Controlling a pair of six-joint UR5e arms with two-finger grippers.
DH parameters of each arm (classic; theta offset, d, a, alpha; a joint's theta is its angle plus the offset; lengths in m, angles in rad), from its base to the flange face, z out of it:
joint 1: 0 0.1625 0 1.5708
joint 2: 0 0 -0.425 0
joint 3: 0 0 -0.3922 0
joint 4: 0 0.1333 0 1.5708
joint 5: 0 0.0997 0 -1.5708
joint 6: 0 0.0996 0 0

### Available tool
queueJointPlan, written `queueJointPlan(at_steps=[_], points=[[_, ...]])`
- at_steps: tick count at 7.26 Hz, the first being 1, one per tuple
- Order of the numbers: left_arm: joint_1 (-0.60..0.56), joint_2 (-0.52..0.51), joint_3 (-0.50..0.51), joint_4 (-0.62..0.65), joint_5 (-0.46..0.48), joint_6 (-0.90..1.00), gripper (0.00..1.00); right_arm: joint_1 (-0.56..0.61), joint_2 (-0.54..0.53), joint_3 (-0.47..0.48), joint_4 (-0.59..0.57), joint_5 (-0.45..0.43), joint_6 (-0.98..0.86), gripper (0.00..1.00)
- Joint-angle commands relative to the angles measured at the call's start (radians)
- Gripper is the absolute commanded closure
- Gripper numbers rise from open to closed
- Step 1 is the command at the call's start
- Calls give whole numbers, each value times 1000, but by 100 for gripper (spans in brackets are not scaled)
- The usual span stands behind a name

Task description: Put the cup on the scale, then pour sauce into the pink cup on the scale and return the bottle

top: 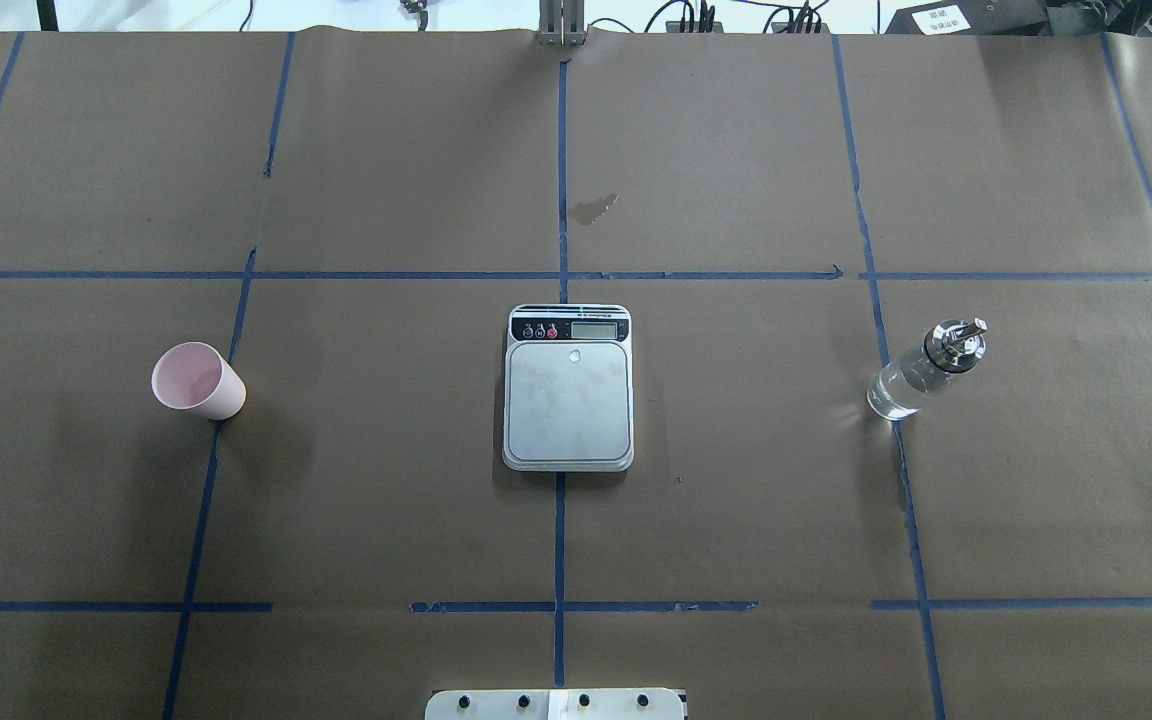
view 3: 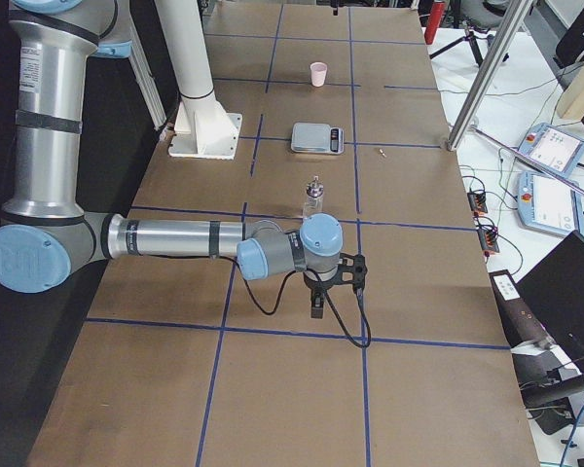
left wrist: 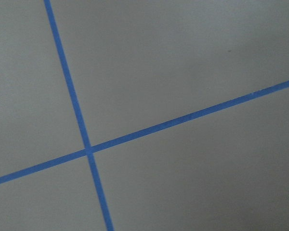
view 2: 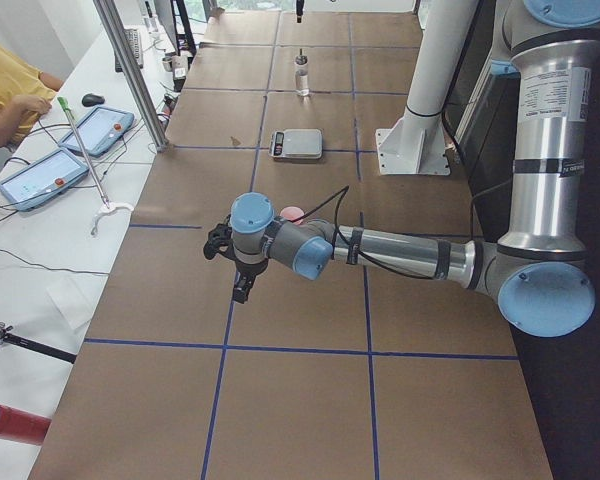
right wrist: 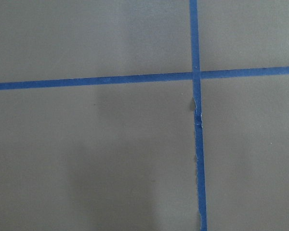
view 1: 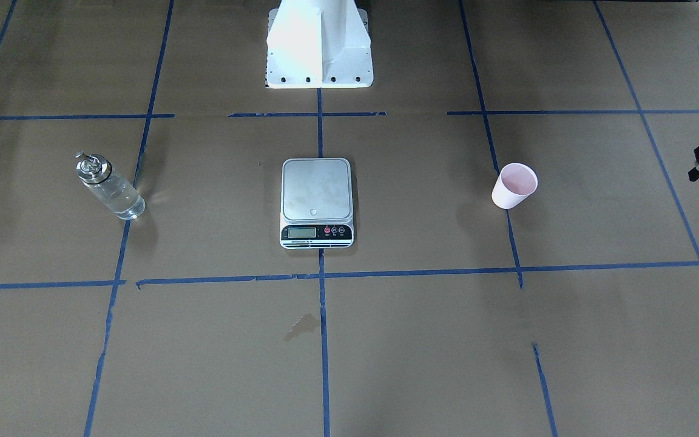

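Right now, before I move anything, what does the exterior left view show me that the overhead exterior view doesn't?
Only exterior left: the left arm stretched out, its left claw pointing down, plus a person's sleeve and two tablets. Only overhead: the cup whole, open mouth up; in the side view the arm hides most of it. Both: scale and bottle standing apart on the brown paper, scale plate bare.
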Motion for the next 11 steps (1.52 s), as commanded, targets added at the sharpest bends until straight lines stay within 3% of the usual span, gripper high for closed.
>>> queueJointPlan(at_steps=[1, 4, 6, 7, 9, 11], points=[[134, -48, -3, -114, -3, -228, 0, 0, 1, 7, 0, 7, -2, 0], [243, -84, -101, -115, 7, -450, 0, -26, 5, 17, 0, 31, 2, 0], [267, -102, -78, -105, 10, -538, 0, -28, 10, 19, -1, 53, 5, 0], [302, -102, -87, -105, 72, -584, 0, -29, 10, 19, 0, 62, 2, 0], [366, -102, -89, -66, 83, -646, 0, -31, 19, 27, 2, 59, 2, 0], [449, -102, -87, -59, 164, -693, 0, -31, 27, 30, 2, 60, 2, 0]])
